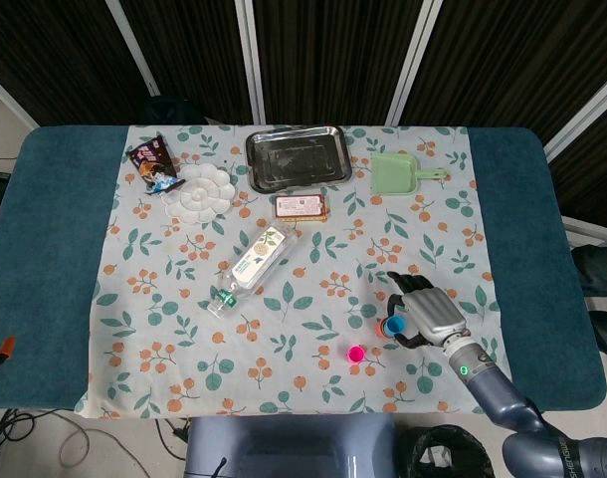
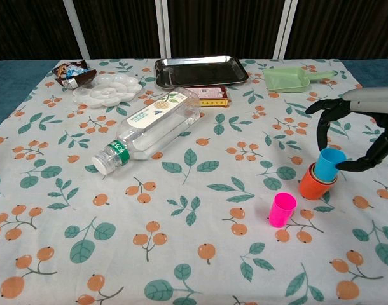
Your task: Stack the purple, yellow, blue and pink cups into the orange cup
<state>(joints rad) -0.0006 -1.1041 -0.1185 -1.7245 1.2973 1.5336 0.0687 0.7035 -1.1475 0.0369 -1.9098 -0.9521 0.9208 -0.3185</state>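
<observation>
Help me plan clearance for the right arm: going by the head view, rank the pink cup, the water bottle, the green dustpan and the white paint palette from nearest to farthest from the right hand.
From the right hand:
1. Pink cup, just to its left, near the table's front.
2. Green dustpan, straight behind it, toward the back edge.
3. Water bottle, lying mid-table to the left.
4. White paint palette, far back-left.

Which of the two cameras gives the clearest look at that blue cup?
The chest view: the blue cup appears large, side-on, seated in the orange cup by the right hand. The head view shows only its small rim from above.
</observation>
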